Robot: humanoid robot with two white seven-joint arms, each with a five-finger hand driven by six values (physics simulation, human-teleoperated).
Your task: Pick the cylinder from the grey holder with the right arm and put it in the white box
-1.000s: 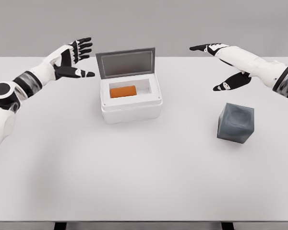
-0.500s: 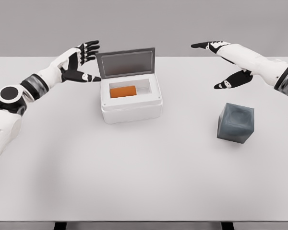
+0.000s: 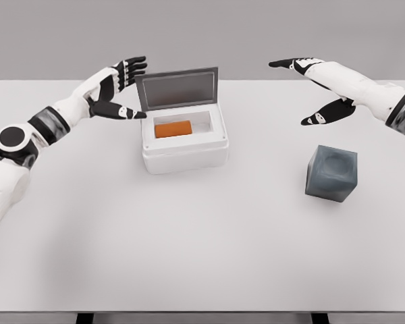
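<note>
One broad white table (image 3: 189,256) fills the scene, and on it stand just two containers, with a single orange piece inside one of them. Two white arms reach in above it, one from each side.

Nearest, on the right side, sits the one dark grey cube-shaped holder (image 3: 331,173), slightly turned, with a shallow round hollow in its top face. It stands alone, well apart from everything else.

Further back and left of the middle is the one white rectangular box (image 3: 184,145), its grey-lined lid (image 3: 177,88) hinged up at the far edge and standing nearly upright. Inside the box, toward its left half, lies the one orange cylinder (image 3: 173,129), on its side with its long axis running left to right. It looks short and plain, a flat bright orange with no markings I can make out, and it sits low within the white walls.

Beyond that, the left hand (image 3: 116,90) hovers just beside the box's far left corner, fingers spread apart and holding nothing, thumb tip close to the rim.

On the far right, the right hand (image 3: 314,88) hangs above the table, beyond the grey holder, fingers stretched out and thumb dropped wide, also holding nothing.
</note>
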